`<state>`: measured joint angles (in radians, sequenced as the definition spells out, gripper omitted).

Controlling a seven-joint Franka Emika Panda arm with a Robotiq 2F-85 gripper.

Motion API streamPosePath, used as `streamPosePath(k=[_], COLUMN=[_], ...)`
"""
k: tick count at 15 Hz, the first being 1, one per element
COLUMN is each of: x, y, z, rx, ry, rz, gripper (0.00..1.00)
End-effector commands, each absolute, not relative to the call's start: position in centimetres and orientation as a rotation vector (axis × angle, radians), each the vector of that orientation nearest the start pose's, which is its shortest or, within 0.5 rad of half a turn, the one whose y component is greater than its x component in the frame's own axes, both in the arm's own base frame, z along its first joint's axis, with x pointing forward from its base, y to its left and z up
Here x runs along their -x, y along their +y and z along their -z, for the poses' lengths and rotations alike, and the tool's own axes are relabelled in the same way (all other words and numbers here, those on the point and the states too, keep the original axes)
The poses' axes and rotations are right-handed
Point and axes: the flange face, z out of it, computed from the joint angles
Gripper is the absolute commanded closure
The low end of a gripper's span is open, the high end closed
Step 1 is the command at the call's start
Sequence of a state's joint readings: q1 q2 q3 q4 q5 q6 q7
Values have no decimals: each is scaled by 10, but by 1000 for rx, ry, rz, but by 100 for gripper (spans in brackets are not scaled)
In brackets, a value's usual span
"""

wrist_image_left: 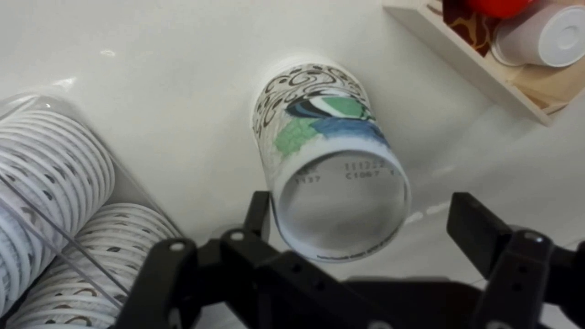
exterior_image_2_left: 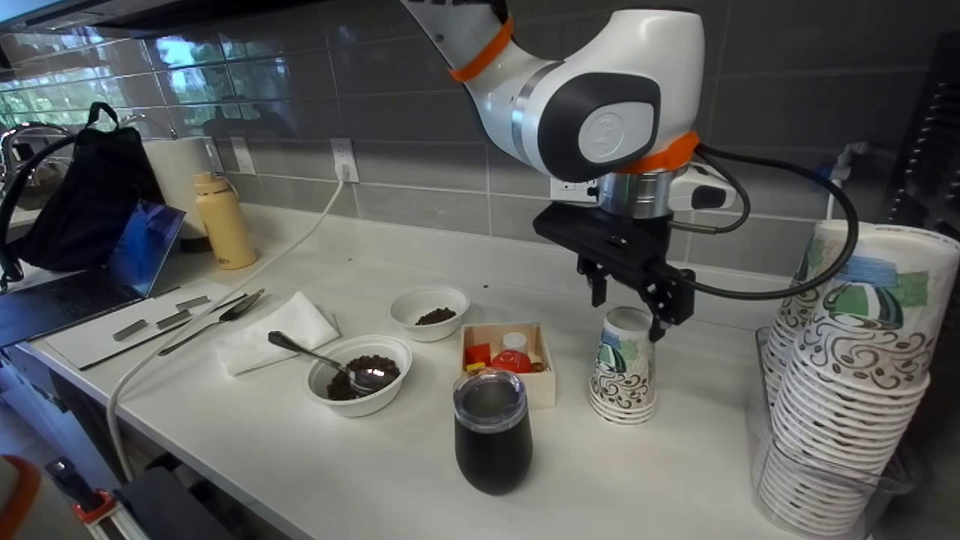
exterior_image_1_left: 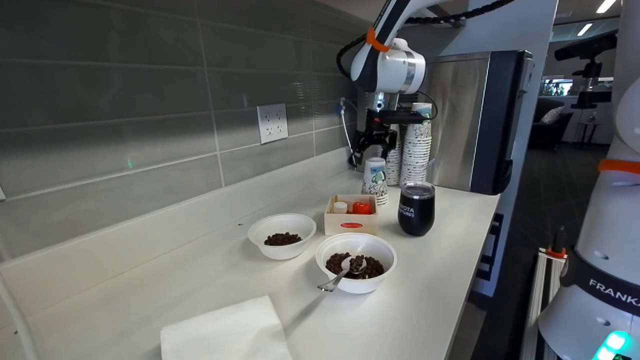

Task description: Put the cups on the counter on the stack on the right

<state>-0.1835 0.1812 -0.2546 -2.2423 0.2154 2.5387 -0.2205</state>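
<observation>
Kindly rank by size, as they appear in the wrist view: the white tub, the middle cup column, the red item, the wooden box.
Middle cup column
Wooden box (visible part; frame cuts it off)
White tub
Red item (also cut off)

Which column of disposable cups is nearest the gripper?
The short column standing directly on the counter, by the open gripper; two taller columns stand in a clear holder.

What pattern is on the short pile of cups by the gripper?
The cups have brown swirls plus green and blue patches, clearest in the wrist view.
</observation>
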Motion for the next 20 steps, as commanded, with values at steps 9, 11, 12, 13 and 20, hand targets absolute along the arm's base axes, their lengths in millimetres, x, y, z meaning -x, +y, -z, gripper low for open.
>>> streamPosePath(k=[9, 11, 12, 13, 20], x=[-513, -515, -516, -517, -518], y=[-248, -249, -249, -249, -242], z=[-280, -280, -280, -281, -273], rx=[3087, 3095, 3097, 3095, 3102], ry=[670, 676, 677, 674, 630], rz=[-52, -6, 11, 32, 21], gripper=[0, 0, 0, 0, 34])
